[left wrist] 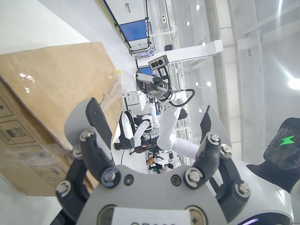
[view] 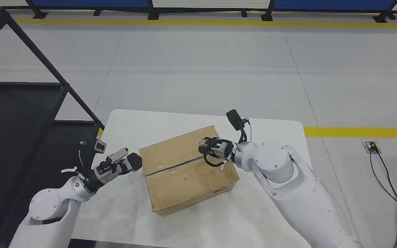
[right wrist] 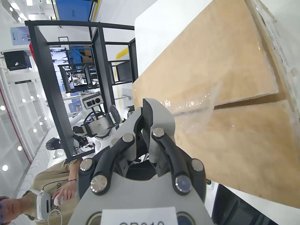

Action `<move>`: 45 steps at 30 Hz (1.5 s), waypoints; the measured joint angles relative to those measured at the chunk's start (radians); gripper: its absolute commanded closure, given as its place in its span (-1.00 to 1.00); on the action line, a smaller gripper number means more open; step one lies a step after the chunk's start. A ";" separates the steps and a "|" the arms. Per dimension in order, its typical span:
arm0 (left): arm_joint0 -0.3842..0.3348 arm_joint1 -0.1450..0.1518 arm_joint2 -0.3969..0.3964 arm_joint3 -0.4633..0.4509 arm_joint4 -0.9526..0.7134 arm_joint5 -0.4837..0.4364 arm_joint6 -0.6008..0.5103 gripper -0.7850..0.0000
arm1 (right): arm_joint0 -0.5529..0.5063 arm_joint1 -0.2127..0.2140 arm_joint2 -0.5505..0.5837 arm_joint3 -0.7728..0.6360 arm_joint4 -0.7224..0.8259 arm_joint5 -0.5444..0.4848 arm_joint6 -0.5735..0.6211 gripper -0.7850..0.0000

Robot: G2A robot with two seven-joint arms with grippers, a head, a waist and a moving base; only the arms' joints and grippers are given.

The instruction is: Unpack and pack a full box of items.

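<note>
A closed cardboard box (view: 186, 173) sits in the middle of the white table (view: 267, 133), its two top flaps meeting at a seam. My right gripper (view: 203, 149) hovers over the far end of that seam. In the right wrist view its fingers (right wrist: 150, 113) are nearly shut with nothing between them, and a strip of clear tape (right wrist: 194, 105) lies along the seam beyond them. My left gripper (view: 135, 162) is at the box's left side, just clear of it. It stands open (left wrist: 150, 108) with nothing between its fingers, next to the box (left wrist: 54, 76).
A black metal frame (view: 43, 105) stands off the table's left side. Bare tabletop lies behind the box and to its right. Loose clear tape (left wrist: 112, 92) hangs at the box's near top edge in the left wrist view.
</note>
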 measured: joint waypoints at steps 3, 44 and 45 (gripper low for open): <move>0.004 0.001 -0.011 -0.006 -0.004 -0.001 0.003 -1.00 | 0.014 0.000 -0.025 0.023 -0.038 0.056 0.022 1.00; 0.035 0.010 -0.101 0.044 -0.045 -0.020 -0.001 -1.00 | 0.168 -0.094 -0.222 0.268 0.011 0.123 -0.041 1.00; 0.036 0.011 -0.102 0.045 -0.044 -0.020 -0.002 -1.00 | 0.171 -0.100 -0.230 0.275 0.020 0.112 -0.046 1.00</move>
